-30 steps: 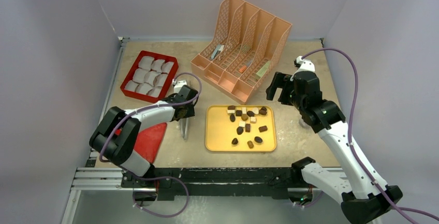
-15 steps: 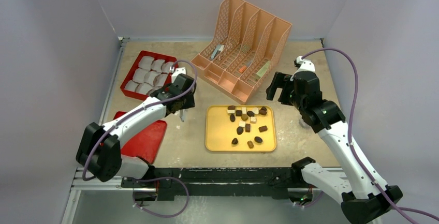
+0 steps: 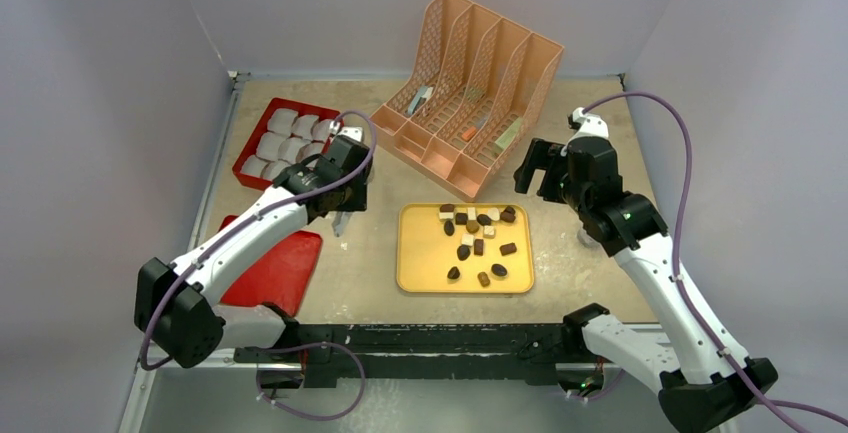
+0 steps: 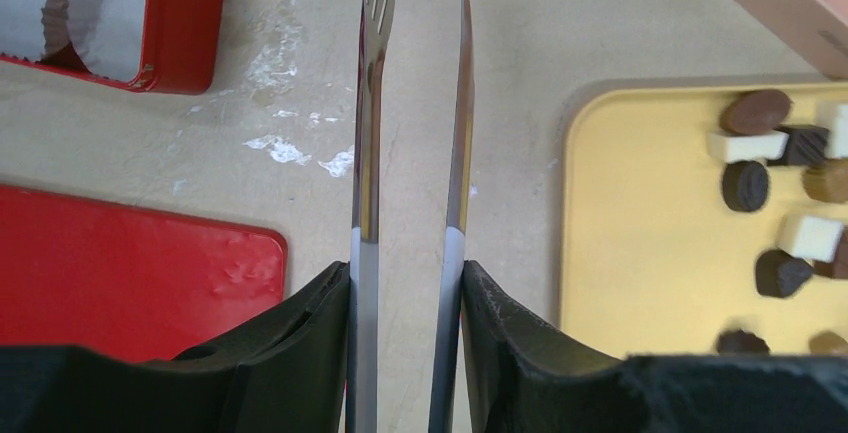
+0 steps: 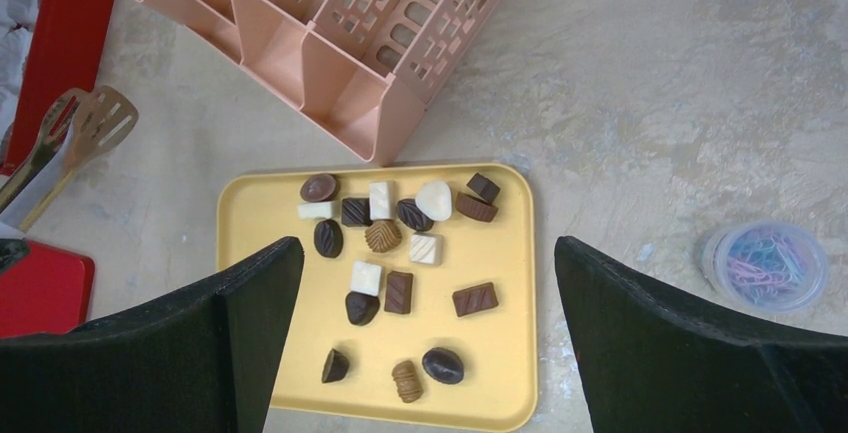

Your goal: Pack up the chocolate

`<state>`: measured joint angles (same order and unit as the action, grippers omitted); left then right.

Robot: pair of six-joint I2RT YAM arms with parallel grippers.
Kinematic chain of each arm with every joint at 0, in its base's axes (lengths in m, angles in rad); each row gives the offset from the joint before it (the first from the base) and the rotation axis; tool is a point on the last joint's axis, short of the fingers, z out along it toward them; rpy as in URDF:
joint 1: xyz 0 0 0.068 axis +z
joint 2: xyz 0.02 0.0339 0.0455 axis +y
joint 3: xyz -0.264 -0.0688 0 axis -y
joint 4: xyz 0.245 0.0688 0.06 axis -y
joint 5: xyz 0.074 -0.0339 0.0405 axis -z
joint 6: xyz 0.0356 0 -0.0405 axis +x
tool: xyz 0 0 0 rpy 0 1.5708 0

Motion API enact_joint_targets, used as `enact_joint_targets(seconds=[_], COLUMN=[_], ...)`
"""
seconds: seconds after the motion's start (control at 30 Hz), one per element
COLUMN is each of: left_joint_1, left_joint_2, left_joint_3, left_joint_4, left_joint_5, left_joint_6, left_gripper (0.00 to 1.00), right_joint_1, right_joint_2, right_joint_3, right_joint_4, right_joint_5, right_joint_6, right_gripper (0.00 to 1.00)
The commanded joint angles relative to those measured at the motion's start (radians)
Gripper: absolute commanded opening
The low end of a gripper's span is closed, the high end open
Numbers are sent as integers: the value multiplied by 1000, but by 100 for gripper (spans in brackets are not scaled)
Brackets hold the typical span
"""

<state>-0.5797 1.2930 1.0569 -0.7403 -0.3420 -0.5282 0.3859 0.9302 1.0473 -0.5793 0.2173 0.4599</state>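
- My left gripper (image 4: 405, 298) clasps the tongs (image 4: 372, 103) over the table (image 4: 520, 43), beside the tray (image 4: 610, 253).
- My right gripper (image 5: 425, 248) is spread wide, holding nothing.
- Chocolate (image 5: 398, 291) lies scattered on the tray.

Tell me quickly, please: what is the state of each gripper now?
Left gripper: closed on the tongs.
Right gripper: open, holding nothing.
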Motion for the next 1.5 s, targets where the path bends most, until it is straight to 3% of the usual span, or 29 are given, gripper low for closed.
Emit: enact_joint_targets(seconds=[0.0, 0.3, 0.67, 1.23, 1.47], left_joint_1=[-46, -180, -247, -564, -617], left_joint_2=[-55, -75, -96, -76, -74], left_joint_3=[114, 155, 78, 47, 32], left_joint_4=[-69, -91, 27, 6, -42], left_joint_5=[59, 247, 332, 307, 291], left_joint_6=[84, 94, 7, -76, -101], left_gripper=[40, 38, 36, 35, 35], right_joint_1=[-2, -2, -2, -2, -2], right_joint_2=[7, 13, 18, -7, -21], right_joint_3=[63, 74, 94, 85, 82], right_joint_4=[9, 12, 5, -9, -11], right_joint_5=[14, 29, 64, 103, 105], right_joint_6=[-16, -27, -48, -70, -71], right_gripper=[97, 97, 97, 98, 98])
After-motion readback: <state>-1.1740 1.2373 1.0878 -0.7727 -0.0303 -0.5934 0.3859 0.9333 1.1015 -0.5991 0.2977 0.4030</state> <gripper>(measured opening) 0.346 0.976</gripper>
